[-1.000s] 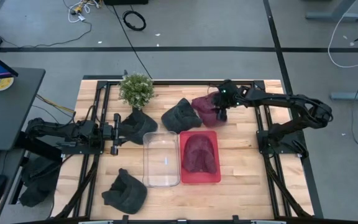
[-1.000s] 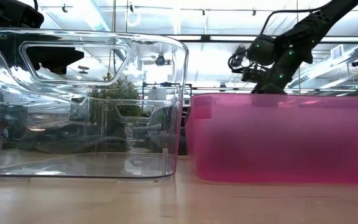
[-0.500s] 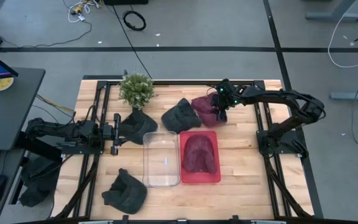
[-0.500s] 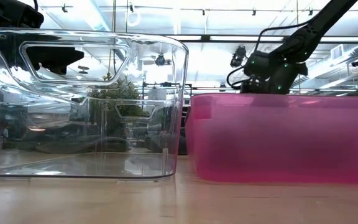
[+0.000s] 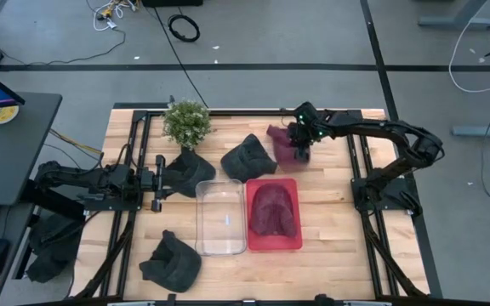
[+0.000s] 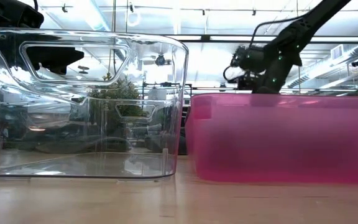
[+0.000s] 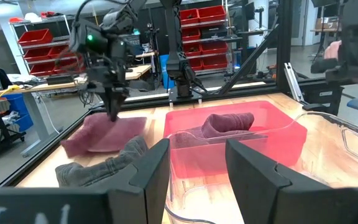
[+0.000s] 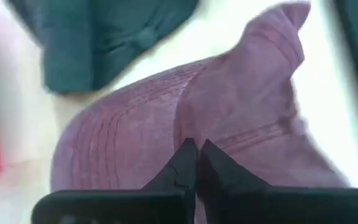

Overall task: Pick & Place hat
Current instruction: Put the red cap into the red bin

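Observation:
A maroon hat (image 5: pixel 281 140) lies at the far middle of the table, also seen in the left wrist view (image 7: pixel 101 134). My right gripper (image 5: pixel 300 151) stands over its right side, shut on it. A second maroon hat (image 5: pixel 272 208) lies in the pink bin (image 5: pixel 272 245). One dark hat (image 5: pixel 247 158) rests on the table left of the held one. Another dark hat (image 5: pixel 190 172) lies just in front of my left gripper (image 5: pixel 156 183), which waits open at the table's left (image 7: pixel 197 168). My right gripper pinches a raised fold of the maroon hat's cloth (image 8: pixel 191 134) between its two shut fingers, at the hat's right side. The fingers come from above, pointing down. The far edge (image 8: pixel 291 18) stands up; the left part (image 7: pixel 86 140) still lies on the table.
A clear bin (image 5: pixel 221 246) stands beside the pink bin at the table's middle. A potted plant (image 5: pixel 185 123) is at the far left, and a third dark hat (image 5: pixel 173 259) lies near the front left. Black frame rails run along both sides.
My right gripper has come down onto the maroon hat and shut on it. The hat, spread flat before, is now bunched up at the gripper with its far edge raised.

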